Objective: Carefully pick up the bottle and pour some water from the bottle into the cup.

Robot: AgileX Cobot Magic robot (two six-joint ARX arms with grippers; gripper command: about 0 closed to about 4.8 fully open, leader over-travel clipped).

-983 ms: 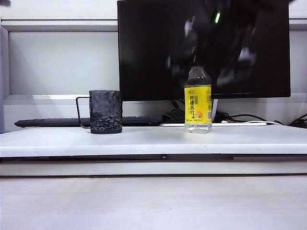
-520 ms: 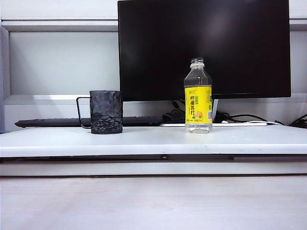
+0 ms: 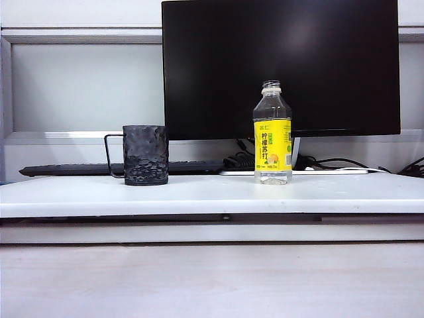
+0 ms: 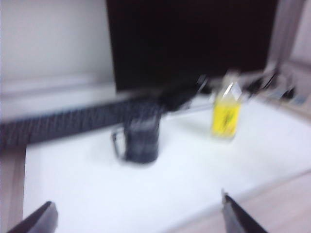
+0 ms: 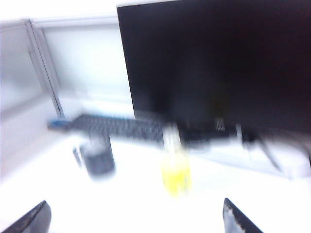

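Left fingers (image 4: 138,218), right fingers (image 5: 136,218) wide open, empty, well short of bottle (image 3: 272,132)

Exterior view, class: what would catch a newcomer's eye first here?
The clear plastic bottle with the bright yellow label stands upright on the white table, right of centre. The dark dimpled cup stands apart to its left. Both the left gripper and right gripper hang open, away from them.

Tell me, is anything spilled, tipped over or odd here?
Nothing stands out. The bottle and the cup stand upright and apart on a dry shelf; the left gripper and right gripper hang back, open.
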